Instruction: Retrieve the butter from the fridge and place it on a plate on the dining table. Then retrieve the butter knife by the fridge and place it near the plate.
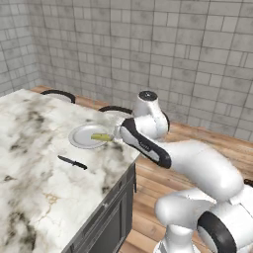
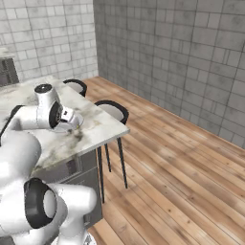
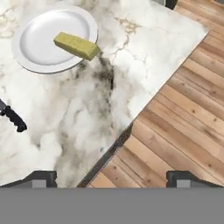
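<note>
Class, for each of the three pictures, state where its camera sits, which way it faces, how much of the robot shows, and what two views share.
Left base view: behind the arm, on its left, facing forward and down at the marble dining table; white arm at lower right.
Right base view: behind, on its right, facing wooden floor and black stools; arm at lower left.
Hand view: on the hand, looking down over the table edge; dark fingertips at bottom.
Shared by left base and hand views: round pale plate, yellow-green butter stick on it, black-handled butter knife.
</note>
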Tool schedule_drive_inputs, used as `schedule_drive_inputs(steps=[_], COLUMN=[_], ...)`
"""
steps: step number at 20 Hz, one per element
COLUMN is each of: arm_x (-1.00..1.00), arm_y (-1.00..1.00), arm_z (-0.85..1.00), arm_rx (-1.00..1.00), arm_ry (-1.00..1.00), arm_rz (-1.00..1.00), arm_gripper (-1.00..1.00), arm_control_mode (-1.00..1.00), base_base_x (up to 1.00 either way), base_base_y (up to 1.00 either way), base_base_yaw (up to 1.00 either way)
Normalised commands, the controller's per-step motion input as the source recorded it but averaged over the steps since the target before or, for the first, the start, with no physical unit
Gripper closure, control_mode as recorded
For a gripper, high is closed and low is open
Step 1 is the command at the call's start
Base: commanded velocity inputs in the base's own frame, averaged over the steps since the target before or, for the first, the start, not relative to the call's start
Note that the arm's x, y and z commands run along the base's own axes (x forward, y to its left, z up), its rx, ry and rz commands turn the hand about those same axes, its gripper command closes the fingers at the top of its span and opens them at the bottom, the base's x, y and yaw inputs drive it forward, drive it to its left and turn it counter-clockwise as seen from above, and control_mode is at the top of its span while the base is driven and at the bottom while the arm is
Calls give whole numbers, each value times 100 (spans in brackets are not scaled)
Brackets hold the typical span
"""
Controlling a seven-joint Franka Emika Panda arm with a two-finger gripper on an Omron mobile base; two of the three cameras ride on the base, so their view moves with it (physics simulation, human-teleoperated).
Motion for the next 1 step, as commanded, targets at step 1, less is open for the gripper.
schedule_drive_inputs(steps=[1], arm_x=[-3], arm_y=[-100], arm_z=[0], arm_rx=[15], arm_ry=[-3], arm_rz=[24], arm_gripper=[-100], arm_control_mode=[-100], base_base_x=[0], base_base_y=[0], base_base_yaw=[0])
